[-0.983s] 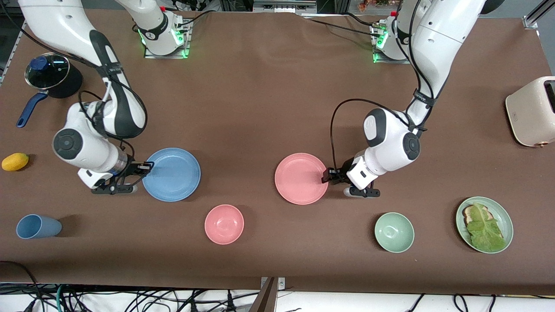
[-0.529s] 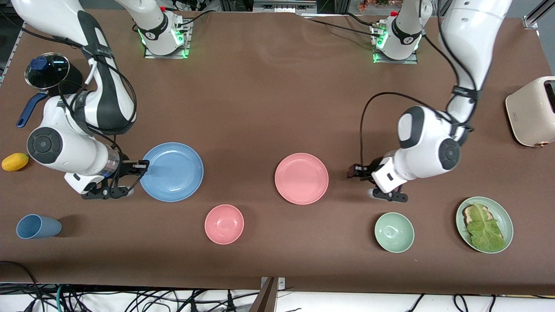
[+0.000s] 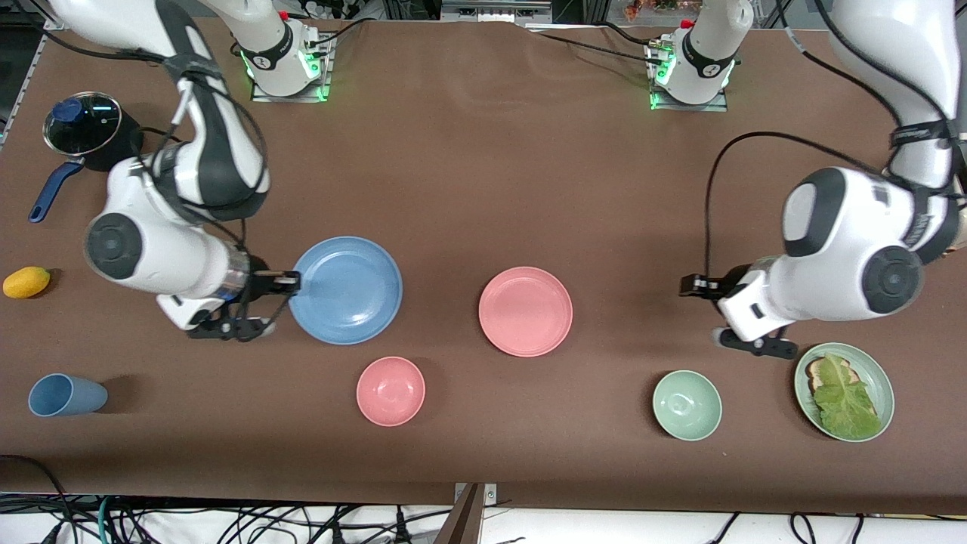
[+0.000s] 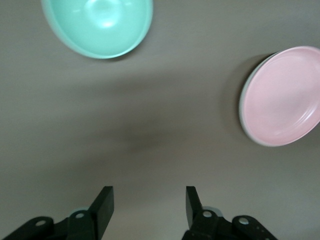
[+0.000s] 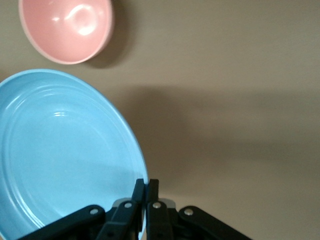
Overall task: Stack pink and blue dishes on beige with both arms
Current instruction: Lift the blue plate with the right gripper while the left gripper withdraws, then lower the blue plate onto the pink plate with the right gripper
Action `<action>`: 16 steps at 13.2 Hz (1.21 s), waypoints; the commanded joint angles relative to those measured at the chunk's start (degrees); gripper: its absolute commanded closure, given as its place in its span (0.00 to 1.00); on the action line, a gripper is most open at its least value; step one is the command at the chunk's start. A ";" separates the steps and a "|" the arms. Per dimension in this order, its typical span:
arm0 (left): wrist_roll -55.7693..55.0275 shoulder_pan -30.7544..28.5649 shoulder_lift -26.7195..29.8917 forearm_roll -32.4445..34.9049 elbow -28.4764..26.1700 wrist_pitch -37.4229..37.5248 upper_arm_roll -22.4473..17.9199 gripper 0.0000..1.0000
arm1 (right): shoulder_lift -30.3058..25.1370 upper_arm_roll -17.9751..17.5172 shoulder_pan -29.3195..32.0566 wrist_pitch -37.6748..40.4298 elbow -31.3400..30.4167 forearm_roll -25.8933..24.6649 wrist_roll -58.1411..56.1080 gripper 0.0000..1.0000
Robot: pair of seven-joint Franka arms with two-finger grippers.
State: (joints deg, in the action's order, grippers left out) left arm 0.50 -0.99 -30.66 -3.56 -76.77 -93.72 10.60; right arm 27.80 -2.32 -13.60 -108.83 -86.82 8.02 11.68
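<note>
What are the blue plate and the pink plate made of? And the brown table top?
The blue plate and the pink plate look like smooth plastic: even colour all over, with a soft, slightly glossy shine. It could be melamine; the look alone can't say. The table looks covered in matte brown cloth or felt, since it shows no reflections.

The right gripper (image 3: 291, 281), clamped on the rim of the blue plate (image 3: 346, 290), is carrying it toward the pink plate (image 3: 526, 310); the blue plate now hangs raised over the table, closer to the pink plate than a second ago. The left gripper (image 3: 691, 285) has let go of the pink plate's rim and pulled away toward the left arm's end of the table, its fingers (image 4: 102, 205) now spread apart and holding nothing.
</note>
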 commanded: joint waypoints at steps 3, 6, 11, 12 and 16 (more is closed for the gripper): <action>1.68 -2.95 0.33 6.55 8.56 12.40 1.00 0.00 | 2.60 0.12 -11.60 -6.90 0.77 0.24 16.75 1.00; 4.16 -7.52 2.79 6.20 8.66 13.82 1.08 0.00 | 5.41 0.21 -16.70 -13.23 0.95 -0.37 24.50 1.00; 4.34 -8.76 7.63 6.12 8.31 14.35 0.47 0.00 | 10.68 0.47 -22.95 -22.81 1.39 -1.68 35.41 1.00; 4.34 -8.94 10.25 5.77 7.70 14.35 0.12 0.00 | 11.74 0.47 -23.74 -24.22 1.48 -2.65 37.86 1.00; 3.90 -8.15 17.81 6.03 0.77 14.88 0.12 0.00 | 16.74 0.65 -26.30 -28.19 5.68 -4.77 44.21 1.00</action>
State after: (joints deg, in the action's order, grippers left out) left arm 3.81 -9.71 -18.15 1.58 -69.29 -78.42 10.69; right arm 41.41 -2.37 -38.80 -136.86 -86.09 4.22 53.31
